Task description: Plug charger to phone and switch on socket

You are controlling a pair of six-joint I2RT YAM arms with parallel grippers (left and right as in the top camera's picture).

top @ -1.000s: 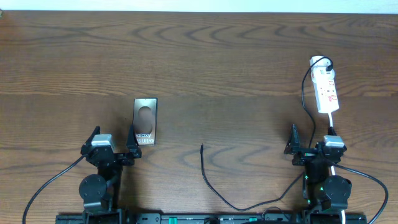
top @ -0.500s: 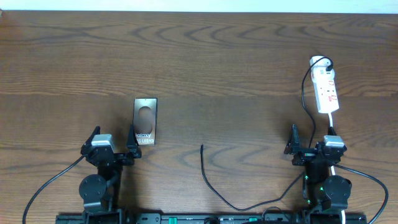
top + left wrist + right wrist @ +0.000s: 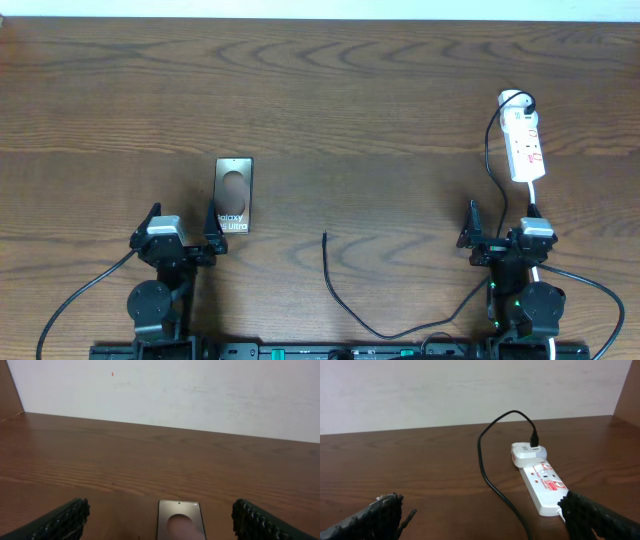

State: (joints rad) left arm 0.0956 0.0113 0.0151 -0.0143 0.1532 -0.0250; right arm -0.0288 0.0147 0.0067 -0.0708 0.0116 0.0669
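A dark wooden table [image 3: 330, 90] runs back to a plain pale wall [image 3: 200, 390], and nothing on it is in hand yet. The first step appears to be fetching the charger's free end. The left gripper [image 3: 182, 218] has its fingers [image 3: 62, 520] spread wide on nothing, and the right gripper [image 3: 500, 222] likewise has its fingers [image 3: 600, 515] wide apart and empty. The charger [image 3: 479, 452] leaves a white adapter [image 3: 526, 454] seated in the far end of the socket [image 3: 524, 145] at the upper right of the overhead frame. It runs down past the right gripper, loops along the bottom edge and ends with its small plug [image 3: 324, 238] lying in the lower middle, between the two arms. The phone [image 3: 234, 195] lies flat just above the left gripper, left of centre and well apart from that plug. To do this well, I would pinch the cable close behind the plug, since a limp lead held further back will droop and wander at the port. The other gripper should brace the phone, which will likely slide on the smooth wood. The plug should then go in along the phone's long axis. Which short edge carries the port cannot be told here. The switch on the socket should wait until the plug is seated. Outward from the fingers, both wrists sit low and level, looking across the table toward the wall. The arms are folded back over their bases at the bottom edge of the overhead frame.
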